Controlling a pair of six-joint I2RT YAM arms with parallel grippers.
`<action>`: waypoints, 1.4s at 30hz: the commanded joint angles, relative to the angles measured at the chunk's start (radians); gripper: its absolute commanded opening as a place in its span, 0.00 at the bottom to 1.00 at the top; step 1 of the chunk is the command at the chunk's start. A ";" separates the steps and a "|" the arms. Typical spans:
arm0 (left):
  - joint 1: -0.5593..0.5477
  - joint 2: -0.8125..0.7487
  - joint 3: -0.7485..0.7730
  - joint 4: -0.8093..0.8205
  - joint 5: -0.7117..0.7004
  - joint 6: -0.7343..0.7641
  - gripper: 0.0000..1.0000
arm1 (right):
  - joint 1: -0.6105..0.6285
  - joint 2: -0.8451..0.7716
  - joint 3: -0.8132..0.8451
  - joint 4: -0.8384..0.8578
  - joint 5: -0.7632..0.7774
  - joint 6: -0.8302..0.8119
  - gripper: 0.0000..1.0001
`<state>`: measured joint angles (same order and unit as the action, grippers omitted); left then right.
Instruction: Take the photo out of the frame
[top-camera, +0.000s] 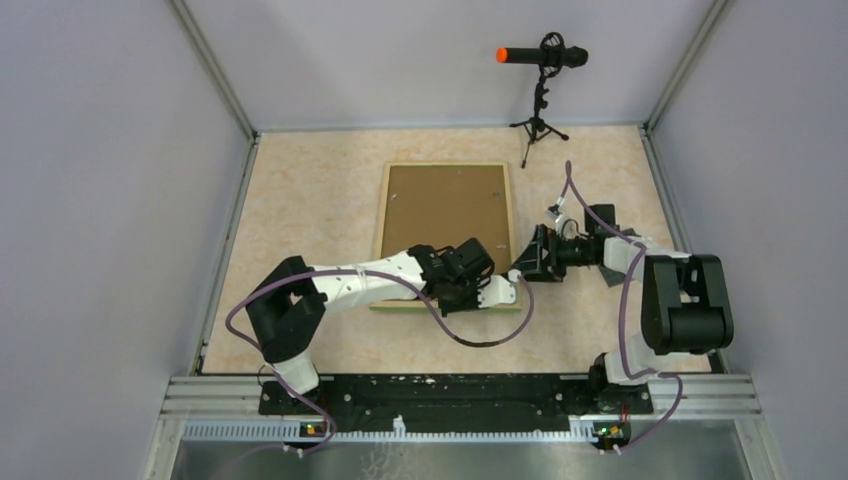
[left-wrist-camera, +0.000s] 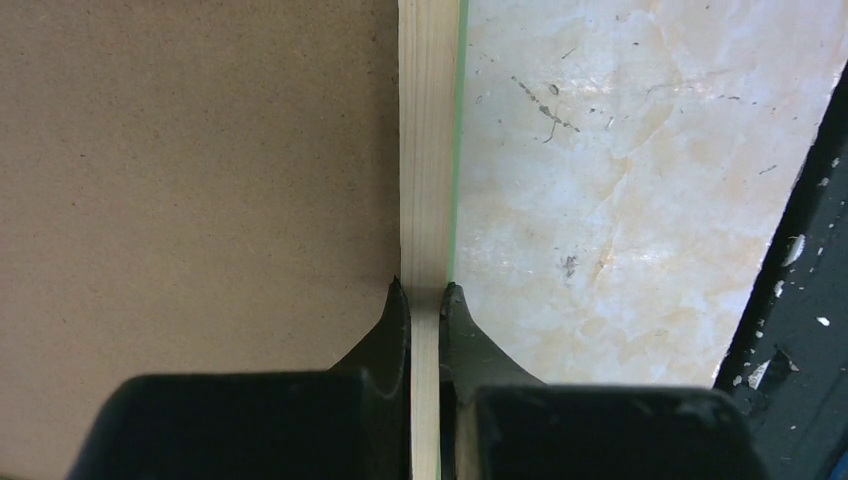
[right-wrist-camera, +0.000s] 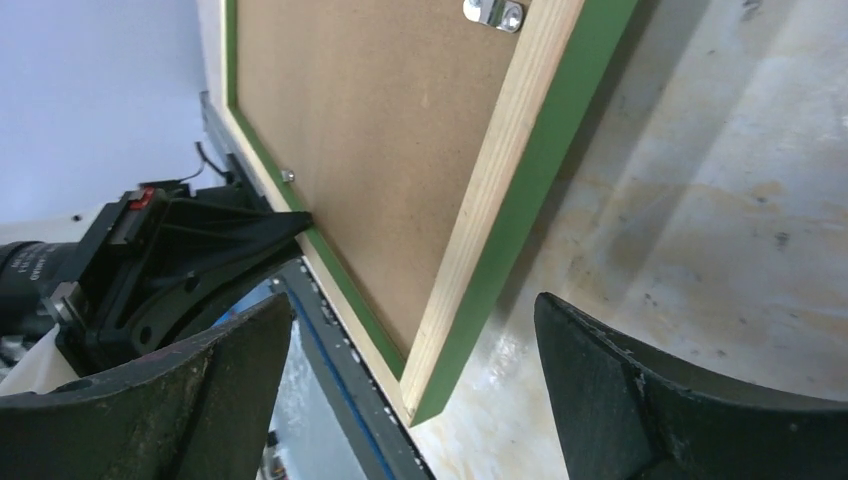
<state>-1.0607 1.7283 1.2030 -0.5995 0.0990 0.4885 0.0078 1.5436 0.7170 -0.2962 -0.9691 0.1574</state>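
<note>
The frame (top-camera: 445, 205) lies back up on the table, showing brown fibreboard with a light wood edge and a green border below. My left gripper (top-camera: 497, 292) is at the middle of the frame's near edge. In the left wrist view it (left-wrist-camera: 426, 295) is shut on the light wood edge (left-wrist-camera: 428, 150), one finger on the fibreboard side and one on the table side. My right gripper (top-camera: 518, 267) is open, just right of the frame's near right corner. In the right wrist view its fingers (right-wrist-camera: 412, 300) straddle the frame's corner (right-wrist-camera: 430, 395) without touching it. The photo is hidden.
A microphone on a small tripod (top-camera: 541, 60) stands at the back right of the table. A metal hanger clip (right-wrist-camera: 495, 12) sits on the frame's back. The black rail (top-camera: 450, 390) runs along the near edge. Walls close in both sides.
</note>
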 joint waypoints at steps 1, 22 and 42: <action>0.005 -0.073 0.056 0.025 0.046 -0.008 0.00 | -0.004 0.057 -0.023 0.104 -0.156 0.061 0.87; 0.018 -0.103 0.019 0.117 0.129 -0.071 0.00 | 0.050 0.278 -0.018 0.253 -0.364 0.227 0.67; 0.018 -0.117 -0.023 0.138 0.145 -0.094 0.01 | 0.050 0.302 -0.004 0.276 -0.410 0.279 0.17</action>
<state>-1.0397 1.6642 1.1809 -0.5240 0.2089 0.4202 0.0551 1.8561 0.6880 -0.0437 -1.3331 0.4171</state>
